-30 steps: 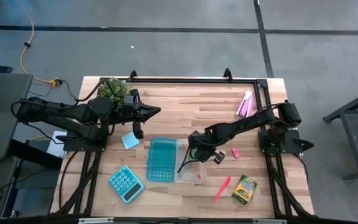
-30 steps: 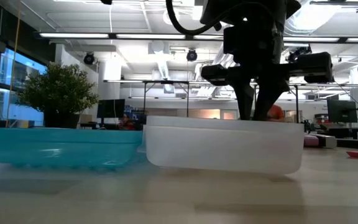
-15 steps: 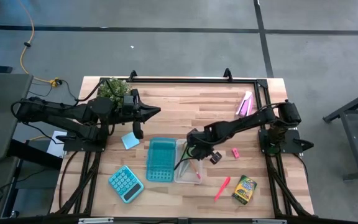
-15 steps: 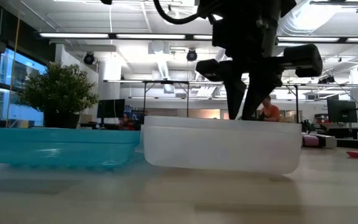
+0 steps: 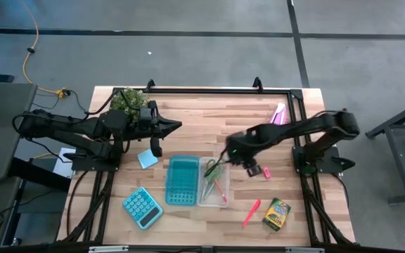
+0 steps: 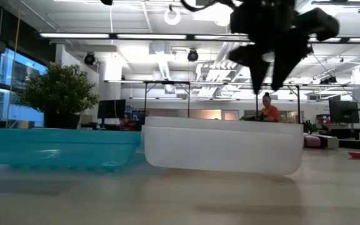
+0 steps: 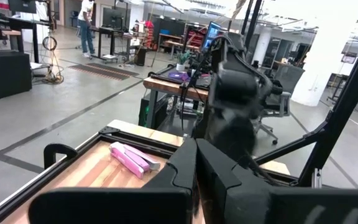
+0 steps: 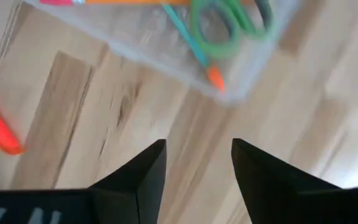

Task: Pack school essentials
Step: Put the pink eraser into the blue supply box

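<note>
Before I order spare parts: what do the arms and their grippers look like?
Both arms are matte black, built of jointed segments, with black cables alongside. The left gripper ends in two tapered black fingers; the right gripper has two dark, wedge-shaped fingers. Small white markings show on the right gripper's base.

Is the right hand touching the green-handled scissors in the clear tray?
Apart. In the right wrist view the right hand is open with bare table between its fingers, and the green-handled scissors lie farther off in the clear tray.

Our right gripper (image 5: pixel 225 159) raised mid-table, fingers (image 8: pixel 138 180) parted and holding nothing, arm stretched in from the right edge, our left gripper (image 5: pixel 176 126) parked at the left rear, fingers together.
</note>
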### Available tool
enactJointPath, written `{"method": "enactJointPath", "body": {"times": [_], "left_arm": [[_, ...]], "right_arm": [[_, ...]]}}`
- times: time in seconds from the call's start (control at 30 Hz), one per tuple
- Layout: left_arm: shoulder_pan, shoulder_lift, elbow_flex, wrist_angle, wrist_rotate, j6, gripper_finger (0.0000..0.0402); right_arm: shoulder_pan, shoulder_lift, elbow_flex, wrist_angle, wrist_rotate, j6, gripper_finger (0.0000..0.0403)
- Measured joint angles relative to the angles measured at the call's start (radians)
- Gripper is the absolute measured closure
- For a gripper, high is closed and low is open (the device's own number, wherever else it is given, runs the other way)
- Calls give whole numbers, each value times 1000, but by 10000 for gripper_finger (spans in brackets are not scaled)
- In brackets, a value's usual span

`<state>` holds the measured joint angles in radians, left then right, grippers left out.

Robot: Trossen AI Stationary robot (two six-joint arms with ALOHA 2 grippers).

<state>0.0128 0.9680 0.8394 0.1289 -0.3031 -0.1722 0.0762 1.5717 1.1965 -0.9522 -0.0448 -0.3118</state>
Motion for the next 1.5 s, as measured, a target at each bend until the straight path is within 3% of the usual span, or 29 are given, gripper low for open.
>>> {"method": "enactJointPath", "body": {"times": [0.2,0.4,0.57,0.67,0.97,1.5], "left_arm": [[0,0,0,-24,2,0,402],[0,0,0,-88,7,-16,401],[0,0,0,-71,87,0,402],[0,0,0,-40,126,5,402],[2,-10,-177,267,127,-31,402],[2,-27,-192,258,114,-26,401]], "right_arm": [[-84,-345,-365,177,15,280,255],[-96,-665,-658,662,8,617,262],[-96,-779,-773,1184,36,642,263],[-96,-796,-772,1328,65,587,263],[-96,-786,-685,1330,79,487,263],[-96,-786,-683,1300,79,494,263]]}}
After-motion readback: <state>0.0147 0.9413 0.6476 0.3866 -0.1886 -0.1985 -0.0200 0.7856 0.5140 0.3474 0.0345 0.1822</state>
